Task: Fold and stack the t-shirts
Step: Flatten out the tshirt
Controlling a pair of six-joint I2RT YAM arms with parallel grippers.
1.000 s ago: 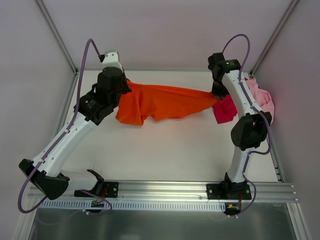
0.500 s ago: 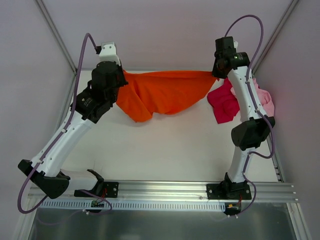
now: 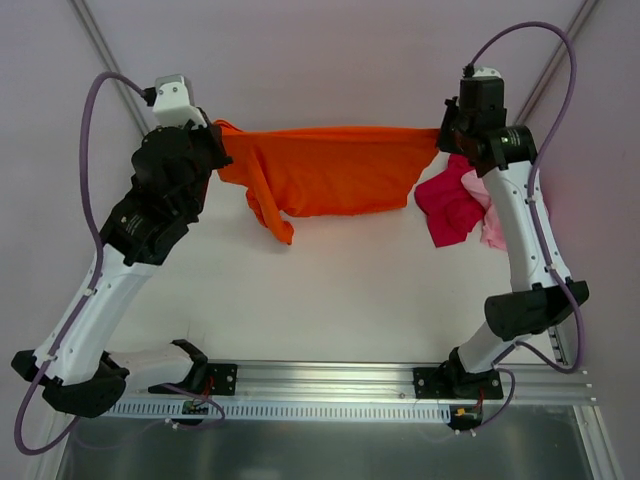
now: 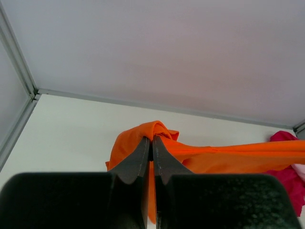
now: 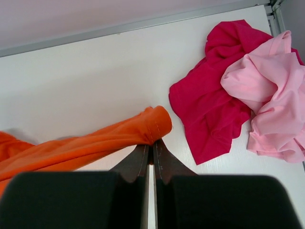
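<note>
The orange t-shirt (image 3: 330, 170) hangs stretched between both grippers above the back of the table. My left gripper (image 3: 218, 130) is shut on its left corner (image 4: 155, 131), and my right gripper (image 3: 441, 135) is shut on its right hem (image 5: 155, 125). A loose fold droops at the lower left (image 3: 277, 222). The crimson t-shirt (image 3: 448, 205) lies crumpled at the back right, also seen in the right wrist view (image 5: 209, 100). The pink t-shirt (image 5: 269, 90) lies bunched against it, partly hidden by the right arm in the top view (image 3: 492, 225).
The white table (image 3: 340, 300) is boxed in by grey walls with metal corner posts (image 3: 110, 60). A metal rail (image 3: 330, 385) carries both arm bases along the near edge. The back wall seam (image 4: 143, 102) runs just behind the cloth.
Both arms have risen and spread apart. The orange t-shirt went from hanging lower to lifted and pulled taut between the grippers.
</note>
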